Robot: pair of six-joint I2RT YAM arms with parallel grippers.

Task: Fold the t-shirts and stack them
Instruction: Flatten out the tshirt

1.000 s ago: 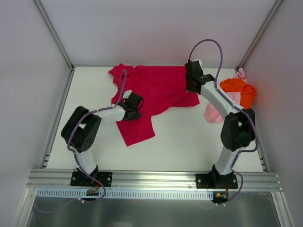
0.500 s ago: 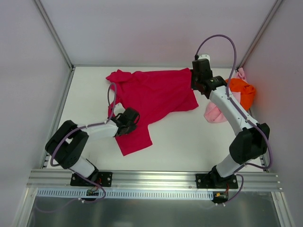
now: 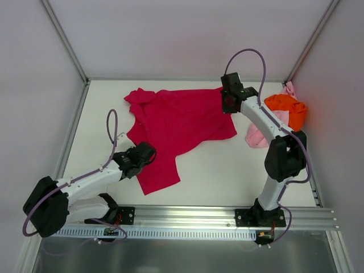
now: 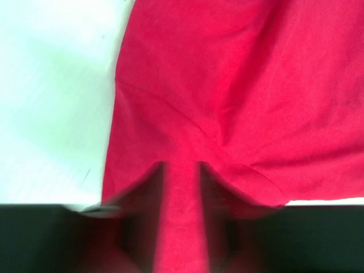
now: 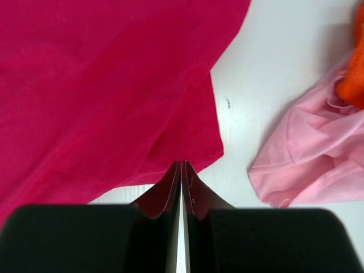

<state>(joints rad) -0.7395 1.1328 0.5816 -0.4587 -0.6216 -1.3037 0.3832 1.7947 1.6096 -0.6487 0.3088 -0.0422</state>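
Observation:
The crimson t-shirt (image 3: 182, 122) lies spread across the middle of the white table (image 3: 216, 170), lower part toward the near left. My left gripper (image 3: 149, 152) is slightly open over its near-left edge. In the left wrist view a band of the crimson t-shirt (image 4: 227, 85) runs between the fingers of the left gripper (image 4: 181, 166). My right gripper (image 3: 229, 105) sits at the far right corner. In the right wrist view the right gripper (image 5: 181, 163) is shut, just above the hem of the crimson t-shirt (image 5: 102, 85). The orange t-shirt (image 3: 287, 108) and the pink t-shirt (image 3: 259, 133) are bunched at the right.
The pink t-shirt (image 5: 313, 153) lies a short way right of my right fingers, with the orange t-shirt (image 5: 354, 79) beyond it. White walls enclose the table on three sides. An aluminium rail (image 3: 182, 215) runs along the near edge by the arm bases.
My left gripper has drawn back toward the near left, pulling the crimson t-shirt's lower part along. My right gripper shifted slightly right, then back left. The shirt lies flatter.

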